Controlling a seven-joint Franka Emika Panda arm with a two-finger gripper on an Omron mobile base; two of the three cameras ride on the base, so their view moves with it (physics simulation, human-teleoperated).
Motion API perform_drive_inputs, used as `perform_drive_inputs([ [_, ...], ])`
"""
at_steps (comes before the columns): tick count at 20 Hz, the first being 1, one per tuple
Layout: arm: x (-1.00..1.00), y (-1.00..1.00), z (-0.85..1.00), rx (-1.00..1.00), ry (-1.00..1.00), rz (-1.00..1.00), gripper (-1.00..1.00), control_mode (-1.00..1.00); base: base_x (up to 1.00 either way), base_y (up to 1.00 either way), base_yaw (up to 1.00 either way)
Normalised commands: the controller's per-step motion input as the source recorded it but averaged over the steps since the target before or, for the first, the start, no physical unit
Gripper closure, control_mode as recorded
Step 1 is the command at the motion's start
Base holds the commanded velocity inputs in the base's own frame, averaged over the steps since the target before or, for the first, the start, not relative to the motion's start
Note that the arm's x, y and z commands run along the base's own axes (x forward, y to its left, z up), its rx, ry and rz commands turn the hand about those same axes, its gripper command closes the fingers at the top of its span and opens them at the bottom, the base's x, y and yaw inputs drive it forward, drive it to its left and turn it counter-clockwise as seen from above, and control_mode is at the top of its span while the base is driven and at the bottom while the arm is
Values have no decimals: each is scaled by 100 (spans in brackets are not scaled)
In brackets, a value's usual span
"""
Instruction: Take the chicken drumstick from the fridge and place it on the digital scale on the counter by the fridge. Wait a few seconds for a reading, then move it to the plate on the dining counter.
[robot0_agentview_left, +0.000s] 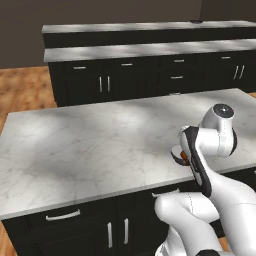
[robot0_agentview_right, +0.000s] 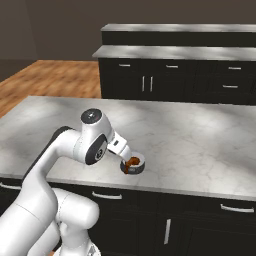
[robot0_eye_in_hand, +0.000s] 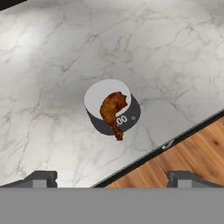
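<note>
The chicken drumstick (robot0_eye_in_hand: 113, 111) is lying on the digital scale (robot0_eye_in_hand: 131, 114) near the desk (robot0_eye_in_hand: 52, 78) edge; the released hand (robot0_eye_in_hand: 112, 177) is hovering above it; the plate move is remaining

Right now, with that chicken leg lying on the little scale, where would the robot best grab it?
Probably across the chicken drumstick's thick meaty end, coming straight down from above with the open pincer. It lies flat on the digital scale, and its thin bone end overhangs the rim.
</note>
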Motion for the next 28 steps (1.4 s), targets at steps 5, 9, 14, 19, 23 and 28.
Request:
perform_drive_inputs([
  [5,0,0,0,0,0,0,-100,-100,0,0,0],
  [9,0,0,0,0,0,0,-100,-100,0,0,0],
  [14,0,0,0,0,0,0,-100,-100,0,0,0],
  [19,0,0,0,0,0,0,-100,-100,0,0,0],
  [23,0,0,0,0,0,0,-100,-100,0,0,0],
  [28,0,0,0,0,0,0,-100,-100,0,0,0],
])
